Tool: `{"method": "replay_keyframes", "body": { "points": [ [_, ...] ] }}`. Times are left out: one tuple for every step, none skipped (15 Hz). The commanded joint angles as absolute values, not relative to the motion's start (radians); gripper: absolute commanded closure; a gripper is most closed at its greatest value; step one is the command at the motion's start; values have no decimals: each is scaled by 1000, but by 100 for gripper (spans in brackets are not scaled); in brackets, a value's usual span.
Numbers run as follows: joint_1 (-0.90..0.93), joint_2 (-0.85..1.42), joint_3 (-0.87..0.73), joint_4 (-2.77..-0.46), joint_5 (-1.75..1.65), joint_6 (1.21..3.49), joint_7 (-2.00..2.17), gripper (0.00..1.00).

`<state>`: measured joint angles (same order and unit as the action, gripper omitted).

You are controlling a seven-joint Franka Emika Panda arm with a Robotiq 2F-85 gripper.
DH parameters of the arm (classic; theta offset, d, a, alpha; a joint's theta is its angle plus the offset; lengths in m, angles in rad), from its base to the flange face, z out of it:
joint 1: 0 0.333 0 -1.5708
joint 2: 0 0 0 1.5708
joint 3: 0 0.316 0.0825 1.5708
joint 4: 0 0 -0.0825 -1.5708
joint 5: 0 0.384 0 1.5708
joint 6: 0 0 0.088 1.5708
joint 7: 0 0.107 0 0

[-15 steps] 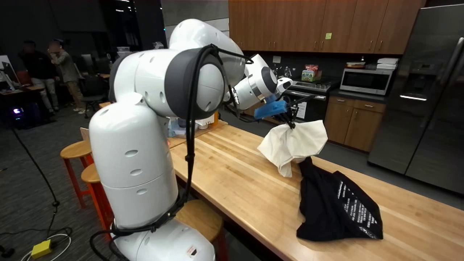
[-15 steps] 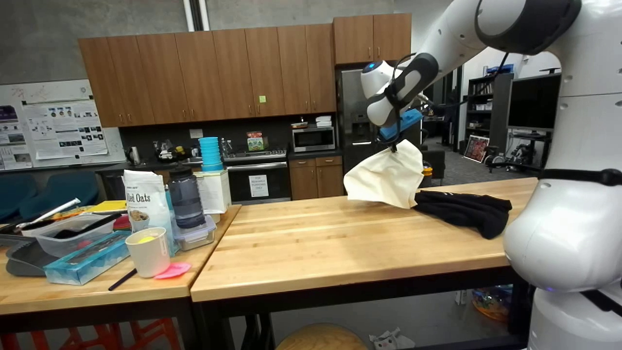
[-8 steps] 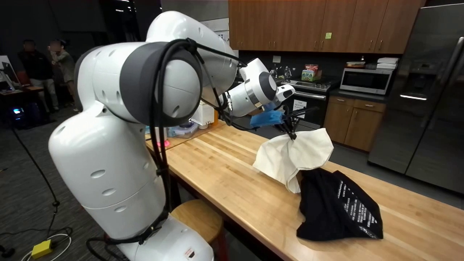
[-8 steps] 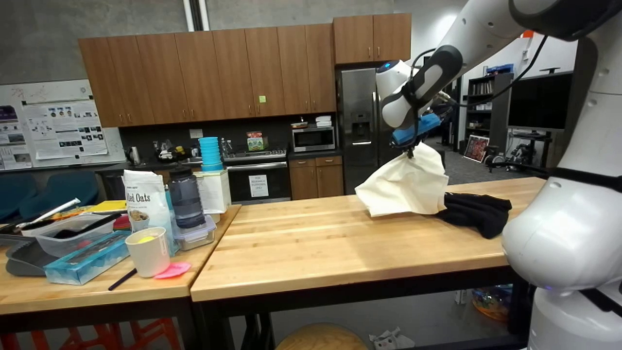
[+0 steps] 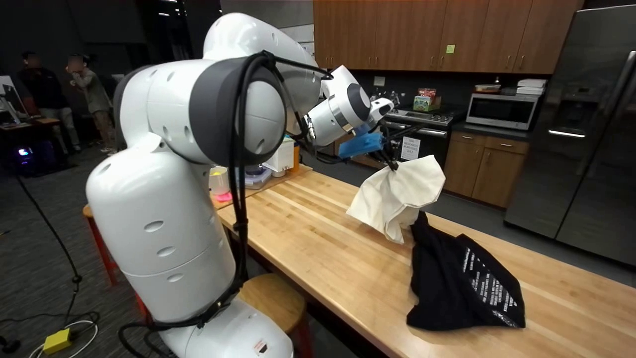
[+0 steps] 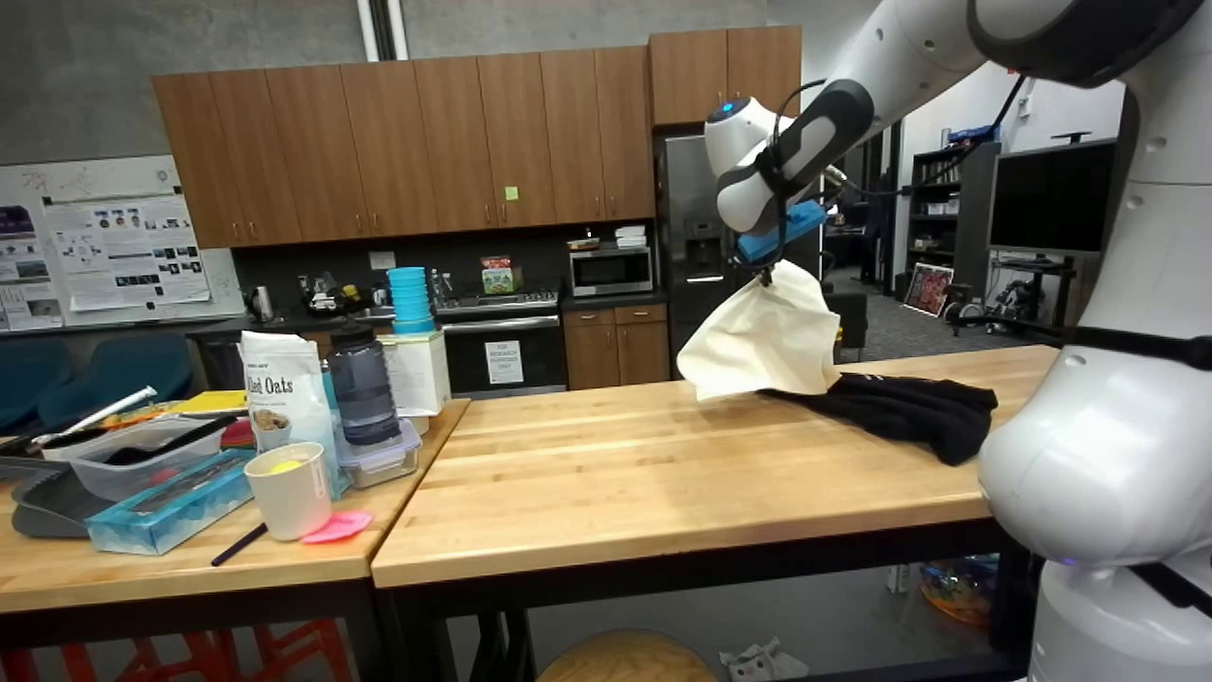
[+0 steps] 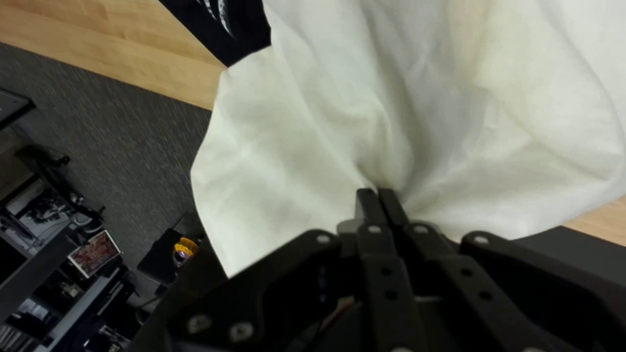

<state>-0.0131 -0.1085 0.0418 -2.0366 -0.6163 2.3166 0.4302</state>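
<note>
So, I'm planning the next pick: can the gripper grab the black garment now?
Probably not: the gripper is shut on the cream cloth, leaving no free grasp for the black garment.

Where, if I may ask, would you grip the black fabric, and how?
I would pinch the black fabric at its rumpled end nearest the cream cloth, coming from above: the folds there look raised, giving jaws something to close on, while the printed part looks flatter. The gripper is shut on the cream cloth.

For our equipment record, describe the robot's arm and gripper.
The arm is glossy white and rounded, with dark grey joint bands and black cables strapped along it. The gripper is black, with slim fingers and silvery screws; a blue piece sits beside it.
</note>
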Motion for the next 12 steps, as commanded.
{"method": "replay_keyframes", "body": {
  "points": [
    [3, 3, 60, -1861, -615, 2279, 342, 100],
    [11, 27, 63, -1820, -613, 2270, 320, 100],
    [19, 54, 64, -1781, -613, 2264, 302, 100],
    [29, 79, 65, -1743, -611, 2257, 282, 100],
    [39, 106, 64, -1705, -610, 2247, 264, 100],
    [48, 128, 62, -1674, -609, 2240, 247, 100],
    [57, 148, 59, -1645, -608, 2226, 233, 100],
    [65, 162, 56, -1626, -610, 2213, 221, 100],
    [70, 168, 52, -1619, -611, 2200, 217, 100],
    [74, 169, 46, -1618, -615, 2192, 220, 100],
    [74, 155, 40, -1638, -617, 2191, 231, 100],
    [74, 141, 35, -1659, -621, 2196, 240, 100]
  ]
}}
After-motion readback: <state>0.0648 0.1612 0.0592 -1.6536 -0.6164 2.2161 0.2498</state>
